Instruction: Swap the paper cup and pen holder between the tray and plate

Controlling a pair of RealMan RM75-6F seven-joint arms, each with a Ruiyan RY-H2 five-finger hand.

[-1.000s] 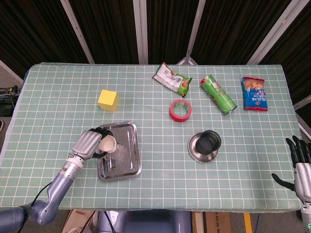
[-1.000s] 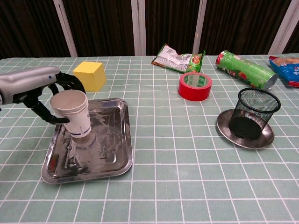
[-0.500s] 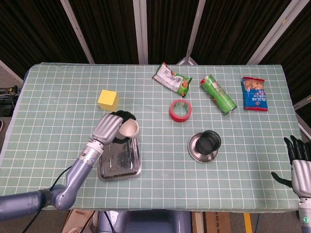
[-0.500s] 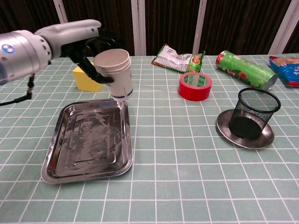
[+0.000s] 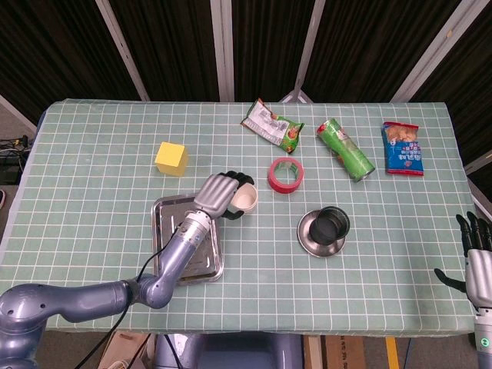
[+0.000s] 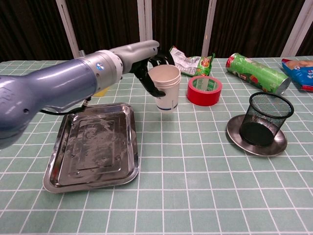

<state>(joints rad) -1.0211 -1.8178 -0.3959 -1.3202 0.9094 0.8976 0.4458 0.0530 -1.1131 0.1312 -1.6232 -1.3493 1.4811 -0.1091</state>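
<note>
- While the left hand (image 5: 219, 194) grips the paper cup (image 6: 165, 88) beside the steel tray (image 6: 93, 147), the cup is upright.
- Right hand (image 5: 475, 257) is holding nothing, fingers apart.
- Mesh pen holder (image 6: 269, 119) stands on the plate (image 6: 236, 134).

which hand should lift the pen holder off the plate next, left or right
Probably right. The right hand is open and idle at the table's right edge, on the pen holder side. The left hand is busy holding the paper cup above the table.

Table (image 5: 92, 254), green grid cloth: tray (image 5: 173, 265) front-left, plate (image 5: 307, 242) front-right, yellow cube (image 5: 171, 158) left, red tape (image 5: 285, 175) centre, snacks along back edge.
</note>
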